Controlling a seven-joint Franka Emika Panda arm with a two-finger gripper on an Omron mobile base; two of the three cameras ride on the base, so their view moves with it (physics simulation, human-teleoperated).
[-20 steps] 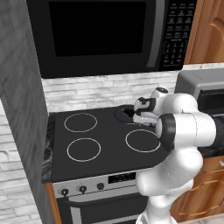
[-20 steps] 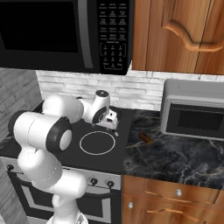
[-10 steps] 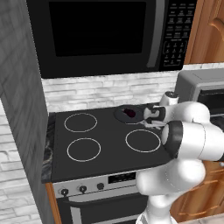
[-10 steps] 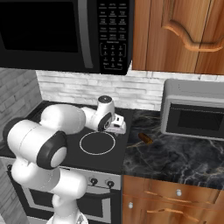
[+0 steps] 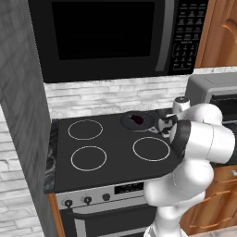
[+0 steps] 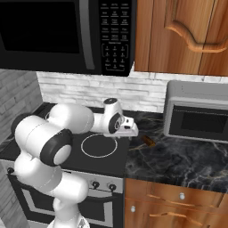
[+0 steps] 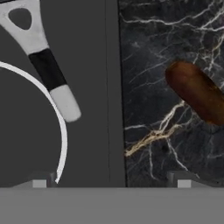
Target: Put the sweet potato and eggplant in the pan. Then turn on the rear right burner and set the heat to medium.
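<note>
The pan (image 5: 131, 123) sits at the cooktop's rear right, covering the rear right burner. Inside it lies the dark purple eggplant (image 5: 137, 119). The pan's handle (image 7: 47, 66) reaches toward the stove's right edge. The reddish-brown sweet potato (image 6: 148, 141) lies on the black marble counter just right of the stove, and it fills the right side of the hand view (image 7: 199, 92). My gripper (image 6: 129, 129) hovers over the stove's right edge between the pan handle and the sweet potato. It is open, its tips wide apart, with nothing between them (image 7: 111, 183).
Three bare white burner rings mark the cooktop (image 5: 111, 157). Control knobs (image 5: 87, 200) line the stove front. A microwave (image 5: 115, 32) hangs low overhead. A grey toaster oven (image 6: 198, 116) stands at the back of the counter to the right.
My gripper has swung right from above the pan to the stove's right edge, uncovering the eggplant lying in the pan. The jaws stayed open.
</note>
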